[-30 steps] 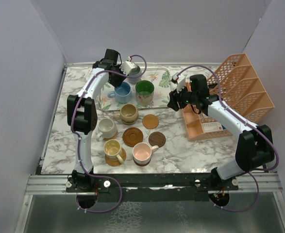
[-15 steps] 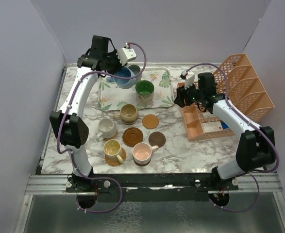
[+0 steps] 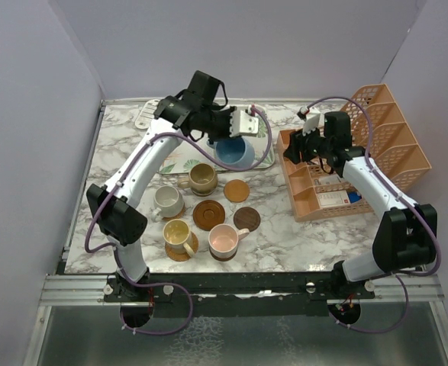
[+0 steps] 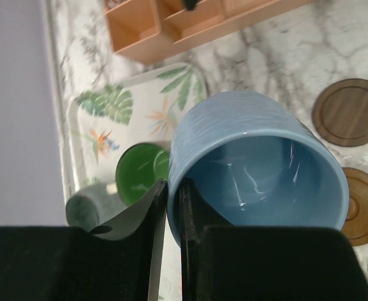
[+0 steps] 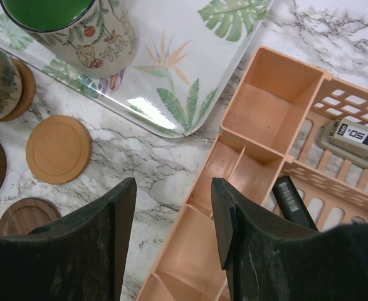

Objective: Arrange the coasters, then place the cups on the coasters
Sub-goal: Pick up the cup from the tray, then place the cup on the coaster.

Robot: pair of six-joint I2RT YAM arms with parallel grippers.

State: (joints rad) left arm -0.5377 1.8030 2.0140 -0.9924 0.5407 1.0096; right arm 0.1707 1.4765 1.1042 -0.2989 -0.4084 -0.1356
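White marble-patterned table (image 3: pixel 300 236), plain pale grey walls (image 3: pixel 246 46) on three sides, metal rail (image 3: pixel 239 284) along near edge

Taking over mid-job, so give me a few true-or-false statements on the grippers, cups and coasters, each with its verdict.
1. The left gripper pinches the blue cup by its rim. True.
2. The right gripper holds a coaster. False: it is open and empty, over the left edge of the orange rack.
3. The green cup stands on the tray. True.
4. The pink cup stands on bare table. False: a coaster lies under it.
5. The tan coaster, brown coaster and dark coaster carry no cup. True.
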